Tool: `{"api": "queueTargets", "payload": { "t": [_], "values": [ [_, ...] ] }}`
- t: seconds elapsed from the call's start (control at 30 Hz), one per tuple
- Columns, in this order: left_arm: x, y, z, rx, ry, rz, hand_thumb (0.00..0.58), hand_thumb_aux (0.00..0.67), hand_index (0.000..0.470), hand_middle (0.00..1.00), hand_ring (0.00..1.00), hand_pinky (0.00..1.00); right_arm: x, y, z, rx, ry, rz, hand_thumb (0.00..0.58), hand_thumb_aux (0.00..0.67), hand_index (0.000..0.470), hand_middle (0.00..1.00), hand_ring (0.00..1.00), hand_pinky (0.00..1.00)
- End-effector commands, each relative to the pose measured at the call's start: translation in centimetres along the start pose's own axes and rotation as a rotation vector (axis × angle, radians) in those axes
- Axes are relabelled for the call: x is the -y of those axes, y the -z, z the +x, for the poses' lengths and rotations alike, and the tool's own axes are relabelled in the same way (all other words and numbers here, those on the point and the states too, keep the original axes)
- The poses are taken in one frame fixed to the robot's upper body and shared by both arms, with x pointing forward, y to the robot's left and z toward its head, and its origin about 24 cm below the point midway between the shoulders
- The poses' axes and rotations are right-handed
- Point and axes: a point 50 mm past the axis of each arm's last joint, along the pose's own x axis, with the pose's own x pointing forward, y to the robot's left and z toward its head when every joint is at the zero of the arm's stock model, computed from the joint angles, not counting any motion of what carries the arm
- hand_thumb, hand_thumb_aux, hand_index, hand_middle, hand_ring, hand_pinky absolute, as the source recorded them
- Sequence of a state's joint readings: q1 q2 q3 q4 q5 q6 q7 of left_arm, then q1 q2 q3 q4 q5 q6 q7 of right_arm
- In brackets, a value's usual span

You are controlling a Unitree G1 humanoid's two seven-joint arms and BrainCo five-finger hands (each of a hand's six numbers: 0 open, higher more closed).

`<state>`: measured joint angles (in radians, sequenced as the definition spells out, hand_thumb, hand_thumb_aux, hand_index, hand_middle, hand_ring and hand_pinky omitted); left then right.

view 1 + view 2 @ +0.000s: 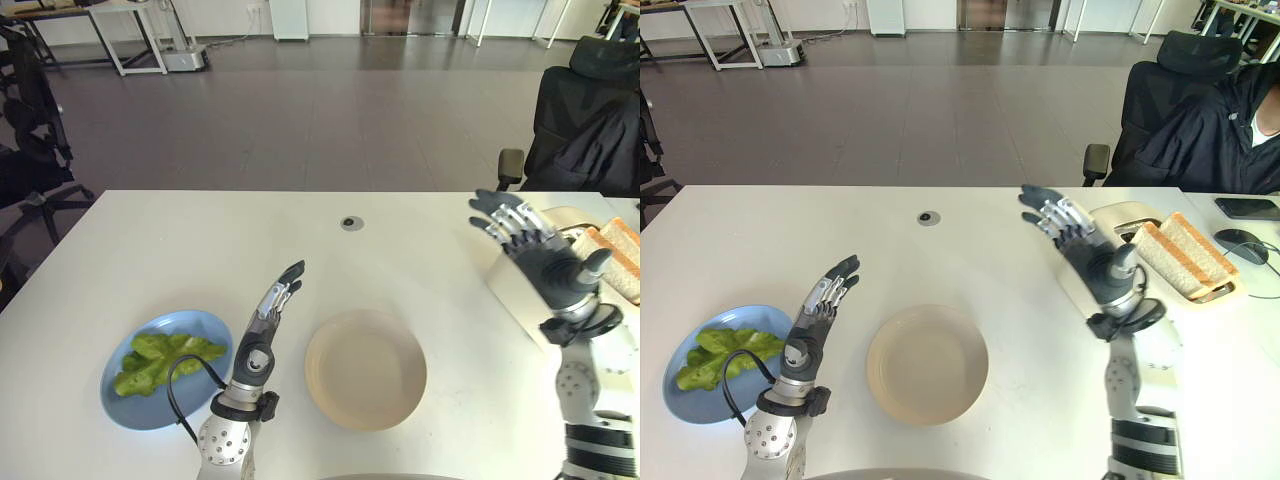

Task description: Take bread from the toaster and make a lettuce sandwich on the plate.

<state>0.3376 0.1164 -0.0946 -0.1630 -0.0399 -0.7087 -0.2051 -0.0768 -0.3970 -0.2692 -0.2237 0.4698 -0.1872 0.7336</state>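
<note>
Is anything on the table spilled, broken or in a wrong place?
Nothing stands out. The lettuce lies on the blue plate, the beige plate is bare, and two bread slices stand in the toaster.

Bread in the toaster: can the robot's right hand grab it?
Probably yes. The right hand is open, close beside the toaster. The bread slices stick up out of its top, and nothing sits between them.
</note>
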Motion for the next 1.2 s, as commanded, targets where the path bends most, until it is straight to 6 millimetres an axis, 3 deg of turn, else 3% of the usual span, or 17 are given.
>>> {"api": "queueTargets", "payload": {
  "t": [0.03, 0.17, 0.23, 0.4, 0.6, 0.7, 0.77, 0.9, 0.97, 1.03, 1.13, 1.2],
  "values": [
    [0.1, 0.3, 0.0, -0.023, 0.005, 0.007, 0.0, 0.0, 0.0, 0.0, 0.0, 0.0, 0.8, -1.5, -0.4, -0.004, 0.009, -0.061, 0.0, 0.0, 0.0, 0.0, 0.0, 0.0],
    [0.2, 0.5, -0.1, -0.037, -0.001, 0.017, 0.0, 0.0, 0.0, 0.0, 0.0, 0.0, 3.9, -4.2, -0.1, -0.014, 0.065, -0.157, 0.0, 0.0, 0.0, 0.0, 0.0, 0.0],
    [0.3, 0.6, -0.1, -0.043, -0.002, 0.021, 0.0, 0.0, 0.0, 0.0, 0.0, 0.0, 4.5, -3.4, 0.0, -0.061, 0.088, -0.114, 0.0, 0.0, 0.0, 0.0, 0.0, 0.0],
    [-0.1, 1.0, 0.4, -0.05, -0.001, 0.014, 0.0, 0.0, 0.0, 0.0, 0.0, 0.0, 2.6, 0.5, -1.2, -0.147, 0.095, -0.087, 0.0, 0.0, 0.0, 0.0, 0.0, 0.0],
    [-0.1, 0.9, 0.3, -0.056, -0.015, 0.017, 0.0, 0.0, 0.0, 0.0, 0.0, 0.0, 5.0, -0.3, -1.3, -0.151, 0.151, -0.163, 0.0, 0.0, 0.0, 0.0, 0.0, 0.0],
    [-0.1, 0.9, 0.5, -0.058, -0.016, 0.008, 0.0, 0.0, 0.0, 0.0, 0.0, 0.0, 1.9, 3.8, -2.1, -0.266, 0.105, -0.094, 0.0, 0.0, 0.0, 0.0, 0.0, 0.0],
    [-0.4, 0.9, 0.7, -0.07, -0.021, 0.011, 0.0, 0.0, 0.0, 0.0, 0.0, 0.0, -0.4, 6.0, -2.4, -0.249, 0.165, -0.008, 0.0, 0.0, 0.0, 0.0, 0.0, 0.0],
    [-1.1, 0.2, 1.1, -0.056, -0.011, 0.056, 0.0, 0.0, 0.0, 0.0, 0.0, 0.0, -2.5, 6.8, -2.2, -0.172, 0.205, 0.043, 0.0, 0.0, 0.0, 0.0, 0.0, 0.0],
    [-1.3, 0.0, 0.9, -0.061, -0.022, 0.068, 0.0, 0.0, 0.0, 0.0, 0.0, 0.0, -2.3, 6.3, -1.9, -0.139, 0.194, 0.003, 0.0, 0.0, 0.0, 0.0, 0.0, 0.0],
    [-1.4, 0.0, 0.8, -0.066, -0.029, 0.07, 0.0, 0.0, 0.0, 0.0, 0.0, 0.0, -1.0, 4.4, -1.5, -0.077, 0.184, -0.11, 0.0, 0.0, 0.0, 0.0, 0.0, 0.0],
    [-1.5, 0.2, 0.5, -0.077, -0.038, 0.067, 0.0, 0.0, 0.0, 0.0, 0.0, 0.0, 2.8, -2.9, -0.5, 0.16, 0.237, -0.289, 0.0, 0.0, 0.0, 0.0, 0.0, 0.0],
    [-1.5, 0.4, 0.2, -0.088, -0.044, 0.061, 0.0, 0.0, 0.0, 0.0, 0.0, 0.0, 4.9, -6.9, -0.2, 0.222, 0.259, -0.388, 0.0, 0.0, 0.0, 0.0, 0.0, 0.0]
  ]
}}
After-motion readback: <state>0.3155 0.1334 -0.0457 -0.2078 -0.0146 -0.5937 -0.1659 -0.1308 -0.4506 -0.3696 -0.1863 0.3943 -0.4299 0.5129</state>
